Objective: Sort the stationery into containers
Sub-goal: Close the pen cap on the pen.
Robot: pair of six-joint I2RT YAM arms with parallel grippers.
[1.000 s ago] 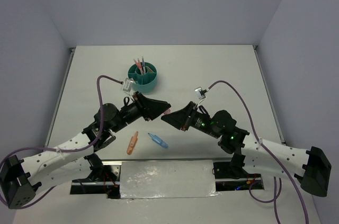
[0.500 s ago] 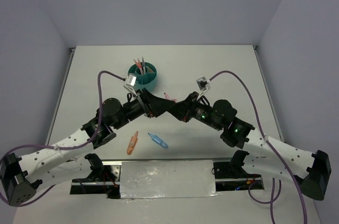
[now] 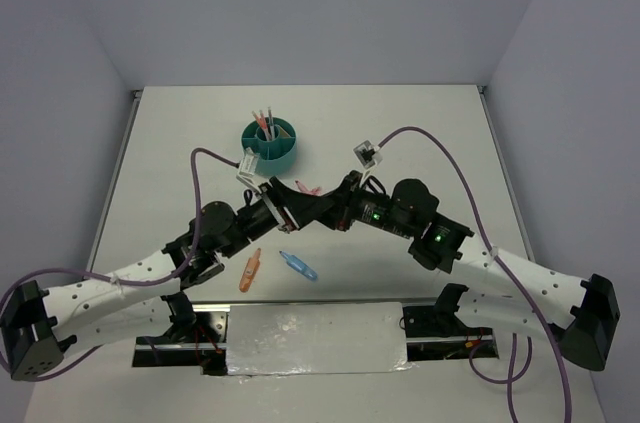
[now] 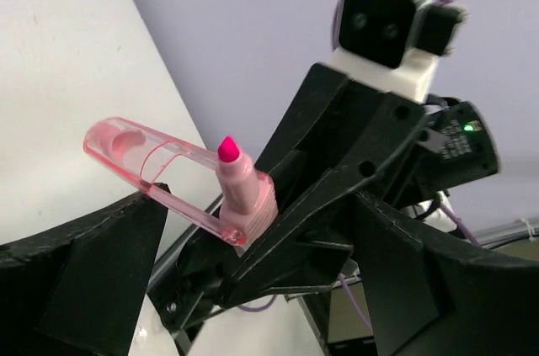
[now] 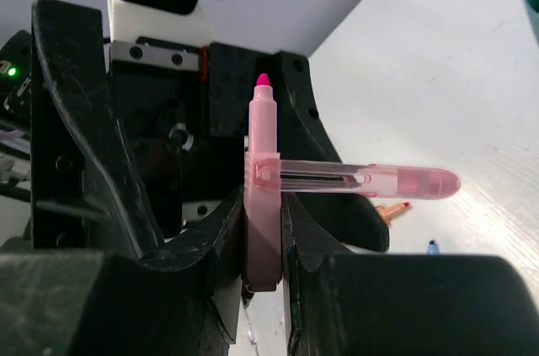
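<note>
The right tool (image 5: 263,213) is clamped on the body of the pink marker (image 5: 263,146), holding it above the bench (image 3: 420,133) near the teal cup (image 3: 270,140). The left tool (image 3: 288,199) is spread wide on either side of the marker, gripping nothing.

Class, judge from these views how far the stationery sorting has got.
Done: thin pens stand in the round teal plastic organiser cup. In hand: the right end effector is shut on a stubby pink marker with its clear cap sticking out sideways; the left end effector stands open by it. Left: an orange marker and a blue marker lie on the white table near the arms.
</note>
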